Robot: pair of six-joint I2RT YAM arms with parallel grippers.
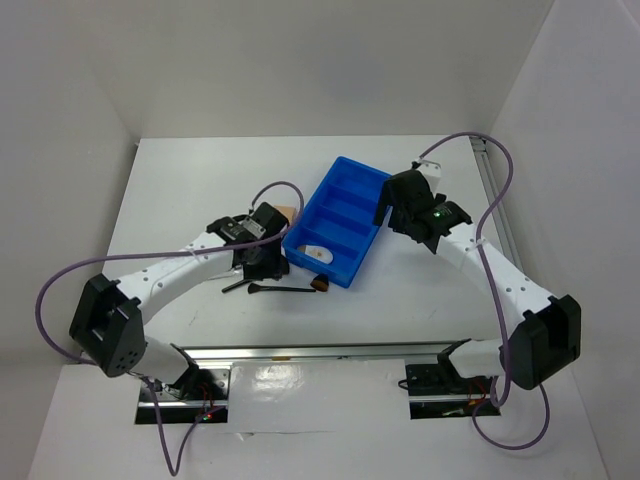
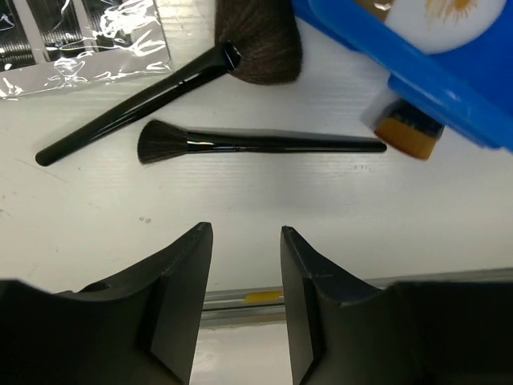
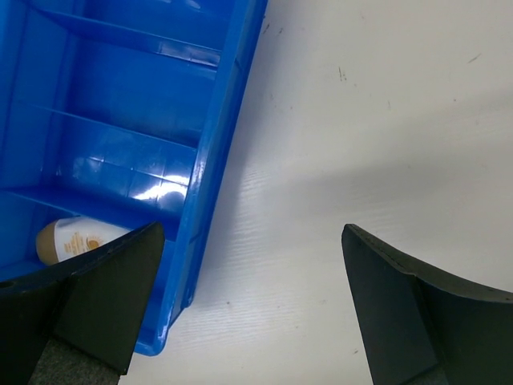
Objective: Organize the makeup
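Left wrist: thin black brush (image 2: 264, 143) lies just ahead of left gripper (image 2: 246, 233), whose jaws are part-spread and empty. The brush's long axis runs side to side, finger to finger (likely needs wrist turn). Left arm nearer.

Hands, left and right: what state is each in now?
Left hand: open partway, holding nothing.
Right hand: wide open, holding nothing.

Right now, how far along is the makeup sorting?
Done: one white container lies in the end compartment of the blue bin. In hand: nothing; the left claw is open and empty, the right claw open beside the bin. Left: a thin black brush, a wide black brush, a small tan brush and a wrapped palette, all outside the bin.
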